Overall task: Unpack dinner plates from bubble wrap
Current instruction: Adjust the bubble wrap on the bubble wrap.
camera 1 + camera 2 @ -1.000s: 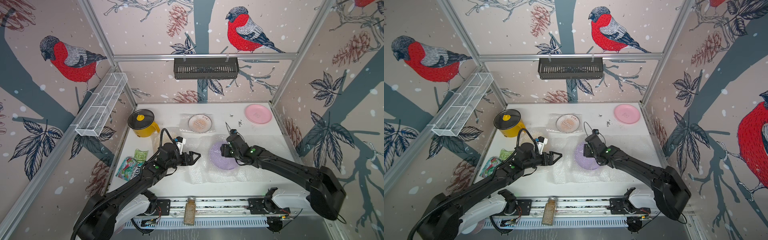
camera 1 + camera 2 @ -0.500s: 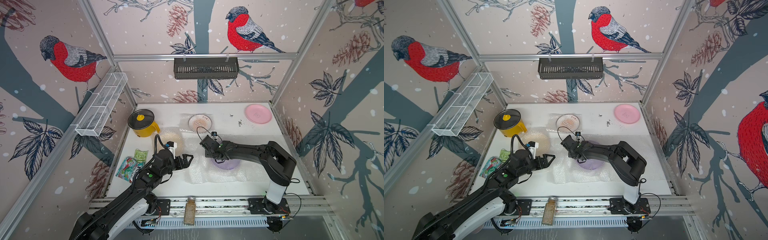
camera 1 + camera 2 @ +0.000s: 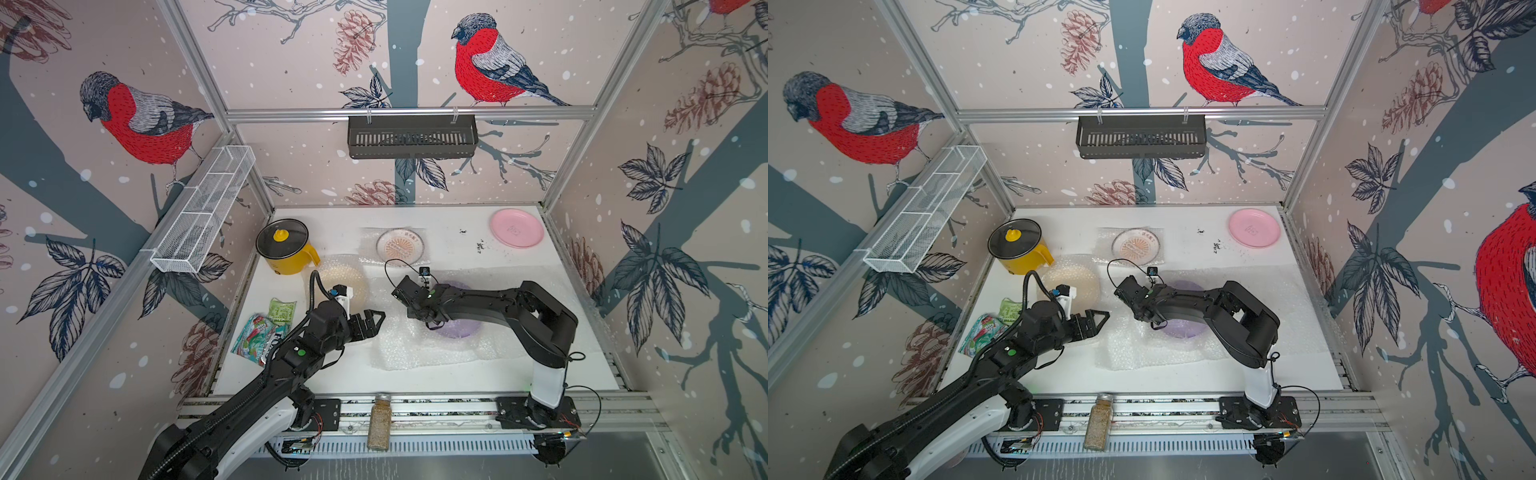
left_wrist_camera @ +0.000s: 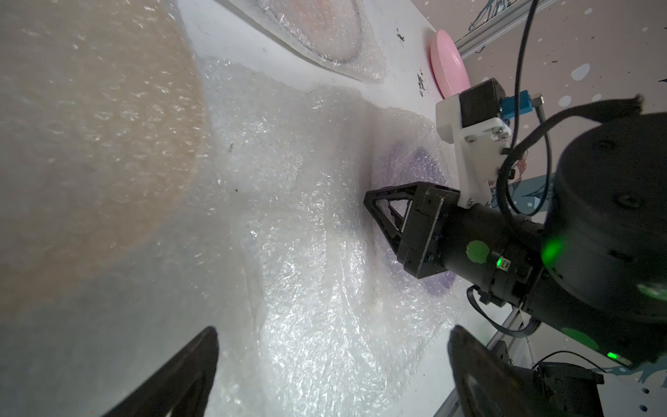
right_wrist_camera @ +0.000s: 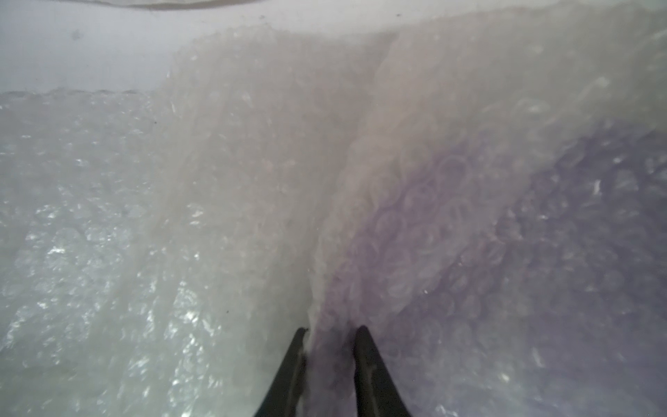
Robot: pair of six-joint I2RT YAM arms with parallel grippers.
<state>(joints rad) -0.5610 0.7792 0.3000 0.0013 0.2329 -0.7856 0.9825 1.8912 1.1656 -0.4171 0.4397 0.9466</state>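
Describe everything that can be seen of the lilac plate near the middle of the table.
The lilac plate is round, shallow and plain. It lies flat on the white table, covered by crinkled clear bubble wrap, through which its colour shows pale in the wrist views. The right arm crosses above it and hides its centre in both top views. The right gripper has its jaws pinched on a fold of wrap beside the plate's edge.

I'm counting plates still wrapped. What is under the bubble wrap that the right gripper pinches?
A lilac plate shows through the bubble wrap pinched by the right gripper. The arm hides much of it in both top views.
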